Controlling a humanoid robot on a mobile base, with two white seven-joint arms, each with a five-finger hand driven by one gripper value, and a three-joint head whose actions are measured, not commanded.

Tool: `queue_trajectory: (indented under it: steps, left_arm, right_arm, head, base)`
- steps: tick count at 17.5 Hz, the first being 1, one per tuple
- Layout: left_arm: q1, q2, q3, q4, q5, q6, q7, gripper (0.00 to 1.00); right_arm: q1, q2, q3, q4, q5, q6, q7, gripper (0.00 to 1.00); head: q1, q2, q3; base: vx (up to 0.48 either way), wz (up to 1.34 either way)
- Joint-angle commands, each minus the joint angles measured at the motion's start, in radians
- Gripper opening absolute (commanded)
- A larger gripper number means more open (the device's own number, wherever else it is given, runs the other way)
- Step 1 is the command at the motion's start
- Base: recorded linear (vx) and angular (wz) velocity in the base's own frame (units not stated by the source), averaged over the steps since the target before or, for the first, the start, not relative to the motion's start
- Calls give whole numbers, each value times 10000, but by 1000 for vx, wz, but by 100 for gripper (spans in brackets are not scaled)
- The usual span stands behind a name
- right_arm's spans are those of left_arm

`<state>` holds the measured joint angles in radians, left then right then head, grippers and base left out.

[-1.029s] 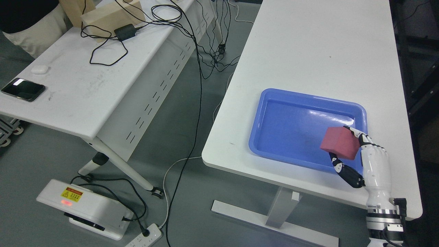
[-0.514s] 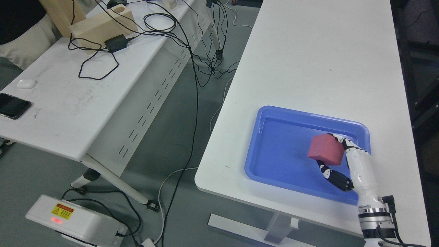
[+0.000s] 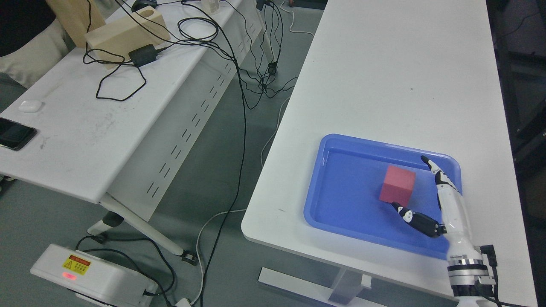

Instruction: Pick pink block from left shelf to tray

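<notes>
So the pink block [image 3: 397, 190] is sitting flat on the floor of the blue tray [image 3: 337, 183], over toward the tray's right half, and nothing is gripping it. The right robot hand [image 3: 431, 200] comes up from the bottom right corner of the picture with its fingers spread apart: one long finger [image 3: 439, 177] points up past the block's right side with a clear gap between them, while the dark thumb [image 3: 416, 218] reaches in low with its tip right at the block's near bottom corner, so close I honestly can't tell if it's touching. The tray sits near the front edge of the white worktop [image 3: 396, 76], toward its right front corner, and the rest of that worktop behind the tray is bare white surface. Off to the left, across a strip of grey floor, there's a second white table [image 3: 85, 140] with a phone [image 3: 15, 133] at its left edge, a small white earbud case [image 3: 30, 105], a wooden block [image 3: 123, 32] and a black power adapter [image 3: 143, 54] with cables [image 3: 239, 85] trailing down over the edge to the floor. A white box with a yellow warning sticker [image 3: 91, 277] sits on the floor at the bottom left.
</notes>
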<state>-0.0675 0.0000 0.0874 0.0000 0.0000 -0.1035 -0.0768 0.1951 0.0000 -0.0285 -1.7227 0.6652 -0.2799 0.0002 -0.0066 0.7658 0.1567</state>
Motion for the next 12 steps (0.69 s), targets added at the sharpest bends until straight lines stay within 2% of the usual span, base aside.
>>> queue_trajectory:
  steps: [1, 5, 9, 12]
  left_arm:
    - [0, 175, 0, -174, 77, 7, 1, 100]
    - [0, 175, 0, -174, 77, 7, 1, 100]
    - [0, 175, 0, -174, 77, 7, 1, 100]
    - [0, 175, 0, -174, 77, 7, 1, 100]
  right_arm:
    - [-33, -175, -99, 0, -1097, 22, -17, 99]
    - [13, -175, -145, 0, -4284, -268, -18, 100]
    - [13, -175, -482, 0, -5025, -269, -33, 100]
    - [28, -175, -528, 0, -5026, -193, -18, 100]
  head:
    - [0, 0, 0]
    - [0, 0, 0]
    - [0, 0, 0]
    - [0, 0, 0]
  base:
    - [0, 0]
    - [0, 0]
    - [0, 0]
    - [0, 0]
